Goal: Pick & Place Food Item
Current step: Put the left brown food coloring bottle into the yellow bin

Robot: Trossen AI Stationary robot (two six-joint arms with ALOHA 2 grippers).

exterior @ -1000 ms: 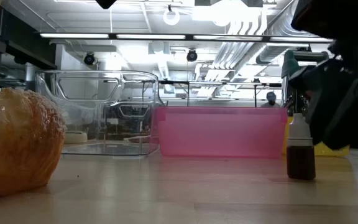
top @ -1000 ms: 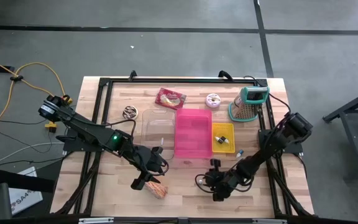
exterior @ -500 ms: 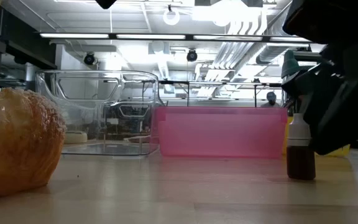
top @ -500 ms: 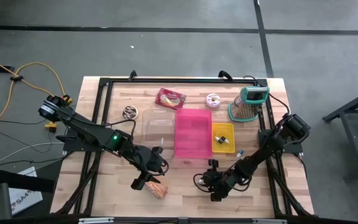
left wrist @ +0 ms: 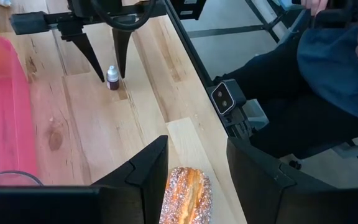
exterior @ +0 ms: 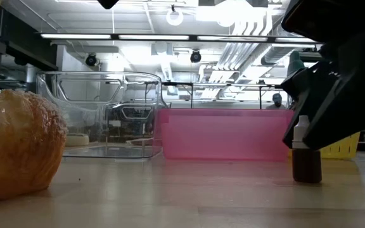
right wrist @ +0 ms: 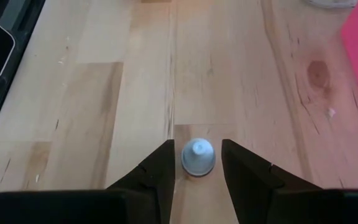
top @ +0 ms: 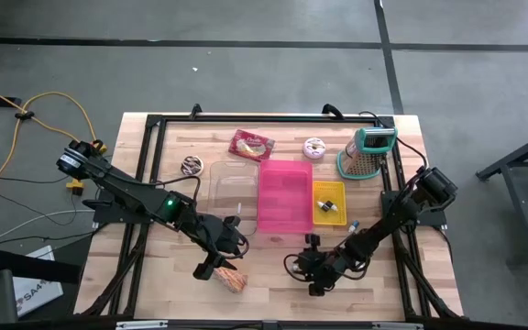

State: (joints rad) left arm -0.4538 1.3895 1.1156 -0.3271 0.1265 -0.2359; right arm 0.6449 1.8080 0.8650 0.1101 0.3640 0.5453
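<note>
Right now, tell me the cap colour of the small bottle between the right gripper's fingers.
White, clearest in the right wrist view: small bottle.

Between the sugared pastry (top: 231,279) and the small bottle (top: 312,269) lies a bare stretch of worktop (top: 269,266), wide enough for an end effector to pass. Behind it the pink bin (top: 284,196) and clear container (top: 232,192) stand side by side as a wall. The yellow tray (top: 328,202) blocks the bin's right flank.
</note>
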